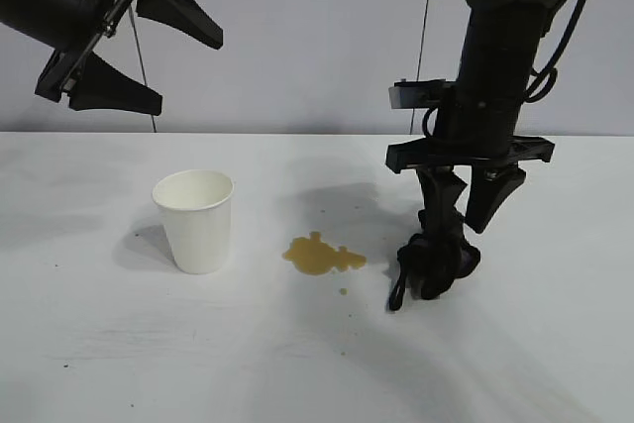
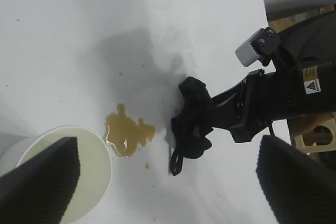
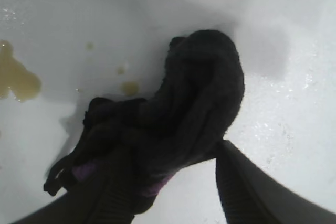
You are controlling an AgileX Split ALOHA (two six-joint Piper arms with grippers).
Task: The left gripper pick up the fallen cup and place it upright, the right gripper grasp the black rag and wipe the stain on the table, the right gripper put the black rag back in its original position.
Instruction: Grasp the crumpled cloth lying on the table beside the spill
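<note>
The white paper cup [image 1: 195, 220] stands upright on the table [image 1: 99, 364], left of the yellowish-brown stain [image 1: 322, 256]. My left gripper [image 1: 188, 74] hangs open high above the cup's left side; in its wrist view the left gripper [image 2: 168, 141] frames the cup [image 2: 97, 163], the stain [image 2: 126, 135] and the black rag [image 2: 194, 124]. My right gripper [image 1: 458, 250] reaches down onto the black rag [image 1: 436, 263], just right of the stain. In the right wrist view the black rag [image 3: 189, 103] fills the right gripper [image 3: 170, 148], touching both fingers, and still rests on the table.
A small droplet [image 1: 343, 291] lies just in front of the stain. The rag's thin loop [image 1: 397, 296] trails toward the front. A grey wall [image 1: 317, 37] closes the back edge. Bare white tabletop runs along the front and far right.
</note>
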